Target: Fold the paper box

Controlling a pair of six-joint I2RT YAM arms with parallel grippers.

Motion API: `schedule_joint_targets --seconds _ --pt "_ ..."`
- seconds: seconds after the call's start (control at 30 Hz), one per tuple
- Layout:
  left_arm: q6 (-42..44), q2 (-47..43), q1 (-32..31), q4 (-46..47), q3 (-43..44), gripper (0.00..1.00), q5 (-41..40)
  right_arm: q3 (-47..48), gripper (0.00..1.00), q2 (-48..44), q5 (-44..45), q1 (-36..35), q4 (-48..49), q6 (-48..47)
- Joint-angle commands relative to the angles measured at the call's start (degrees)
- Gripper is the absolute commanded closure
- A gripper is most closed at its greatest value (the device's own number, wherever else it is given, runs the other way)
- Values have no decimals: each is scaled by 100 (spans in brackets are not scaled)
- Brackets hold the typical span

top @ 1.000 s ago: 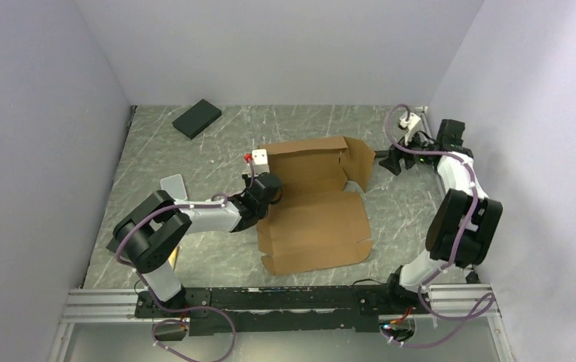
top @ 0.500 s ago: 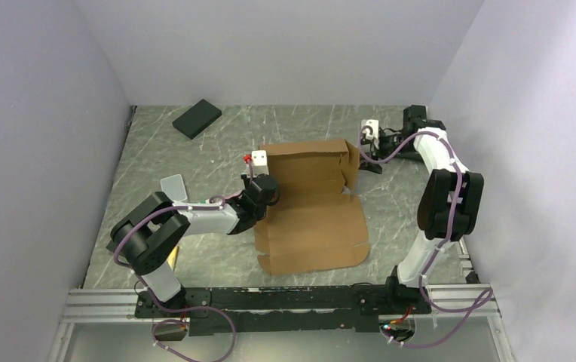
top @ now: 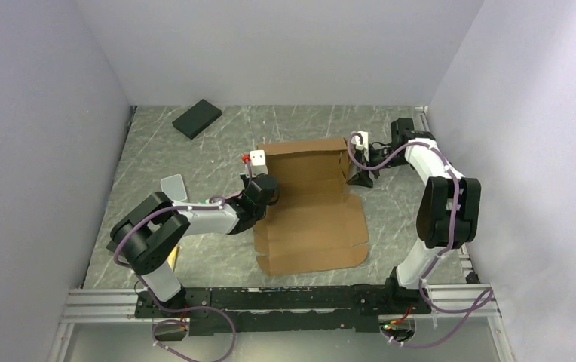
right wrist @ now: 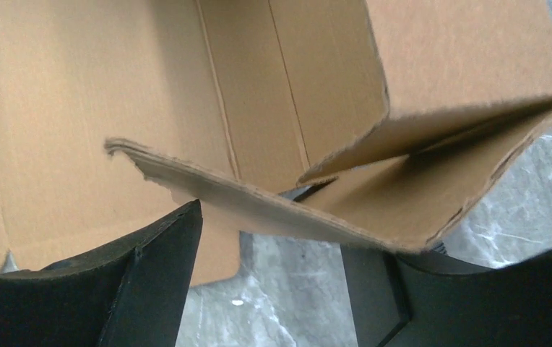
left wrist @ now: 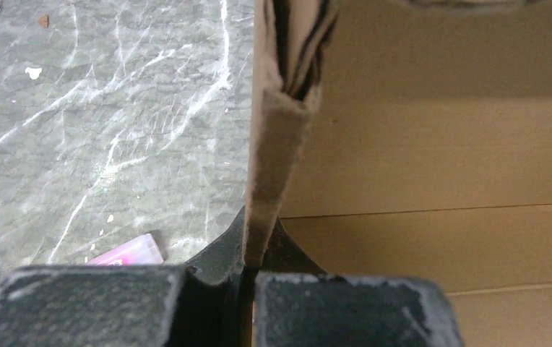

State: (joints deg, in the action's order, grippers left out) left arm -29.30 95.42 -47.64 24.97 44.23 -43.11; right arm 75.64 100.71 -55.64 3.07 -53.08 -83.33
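Now the paper box [top: 311, 219] is lying right of the black pad [top: 197, 118]; the left gripper [left wrist: 247, 275] is pinching its pad-side wall, the right gripper [right wrist: 269, 238] is gaping empty, so the far flap is likely threatening to spring open

Paper box [top: 311, 226] of matt corrugated cardboard on smooth marbled table [top: 194, 162].
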Motion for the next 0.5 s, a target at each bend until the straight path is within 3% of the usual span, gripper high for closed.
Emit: schedule_joint_targets --seconds 0.0,0.3,0.47 --pt "-164 -180 11 184 78 100 -7 -206 31 -381 -175 -141 1000 1230" --pt "-234 -256 9 194 1 100 57 -760 51 -565 484 -573 2625 2887" --pt "-427 -318 7 149 -79 100 70 -1687 39 -1034 1163 -618 4609 4632"
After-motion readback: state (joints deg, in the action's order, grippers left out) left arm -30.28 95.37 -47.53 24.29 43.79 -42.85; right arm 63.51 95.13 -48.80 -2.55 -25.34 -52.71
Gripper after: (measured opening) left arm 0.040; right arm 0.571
